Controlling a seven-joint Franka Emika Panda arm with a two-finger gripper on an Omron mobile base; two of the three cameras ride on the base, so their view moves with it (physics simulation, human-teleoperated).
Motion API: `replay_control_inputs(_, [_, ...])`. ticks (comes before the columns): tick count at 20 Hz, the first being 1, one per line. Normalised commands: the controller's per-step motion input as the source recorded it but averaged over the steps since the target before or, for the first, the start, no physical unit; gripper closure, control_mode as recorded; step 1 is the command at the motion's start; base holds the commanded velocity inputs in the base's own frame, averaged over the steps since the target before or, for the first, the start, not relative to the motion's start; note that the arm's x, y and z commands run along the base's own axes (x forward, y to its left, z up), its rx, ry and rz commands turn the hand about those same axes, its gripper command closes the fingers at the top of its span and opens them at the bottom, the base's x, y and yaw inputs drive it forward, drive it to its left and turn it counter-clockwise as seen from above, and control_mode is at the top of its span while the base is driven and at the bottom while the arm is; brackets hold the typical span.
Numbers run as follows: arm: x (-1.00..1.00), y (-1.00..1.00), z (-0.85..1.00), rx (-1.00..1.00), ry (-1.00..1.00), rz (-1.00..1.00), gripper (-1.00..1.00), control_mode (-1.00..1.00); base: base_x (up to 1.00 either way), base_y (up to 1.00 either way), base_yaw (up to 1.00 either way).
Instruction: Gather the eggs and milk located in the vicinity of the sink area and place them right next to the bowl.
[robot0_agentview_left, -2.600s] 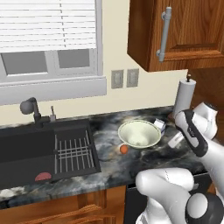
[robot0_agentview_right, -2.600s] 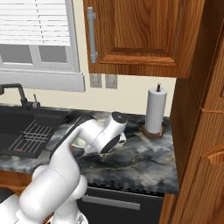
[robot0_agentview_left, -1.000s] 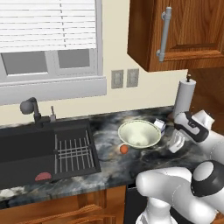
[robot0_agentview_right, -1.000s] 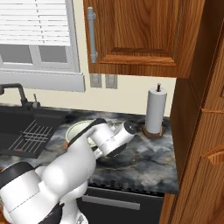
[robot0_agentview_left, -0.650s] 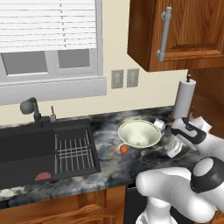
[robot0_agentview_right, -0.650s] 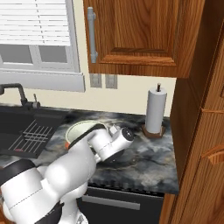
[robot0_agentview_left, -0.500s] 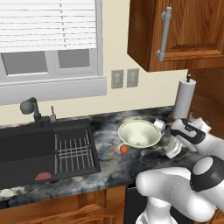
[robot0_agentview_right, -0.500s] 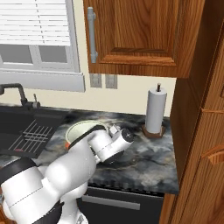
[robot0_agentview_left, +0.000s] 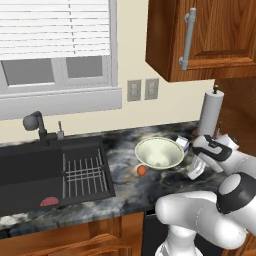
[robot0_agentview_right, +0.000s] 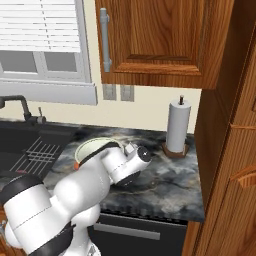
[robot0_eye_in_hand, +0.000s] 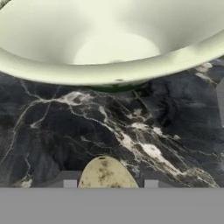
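Speckled tan egg (robot0_eye_in_hand: 106, 173) clamped between jaws, pale-green bowl (robot0_eye_in_hand: 109, 41) beyond

No lettering, label, brand, number or sign can be read anywhere in these views. The milk carton (robot0_agentview_left: 184, 145) beside the bowl (robot0_agentview_left: 159, 153) shows a bluish patch, too small and blurred to make out any print.

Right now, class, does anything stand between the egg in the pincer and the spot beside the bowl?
Nothing visible does. The pincer holds the speckled egg low over the counter, and only bare marble lies between it and the bowl.
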Motion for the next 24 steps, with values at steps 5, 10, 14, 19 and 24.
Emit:
replay_control_inputs(5, [0.0, 0.0, 0.0, 0.0, 0.0, -0.02, 1.0, -1.0, 0.0, 0.0, 0.0])
replay_control_inputs(10, [0.01, 0.12, 0.0, 0.0, -0.01, 0.0, 1.0, -1.0, 0.0, 0.0, 0.0])
replay_control_inputs(14, [0.05, 0.15, 0.0, 0.0, 0.0, 0.0, 1.0, -1.0, 0.0, 0.0, 0.0])
replay_control_inputs(19, [0.09, 0.06, 0.0, 0.0, 0.0, 0.0, 1.0, -1.0, 0.0, 0.0, 0.0])
replay_control_inputs(24, [0.18, 0.02, 0.0, 0.0, 0.0, 0.0, 1.0, -1.0, 0.0, 0.0, 0.0])
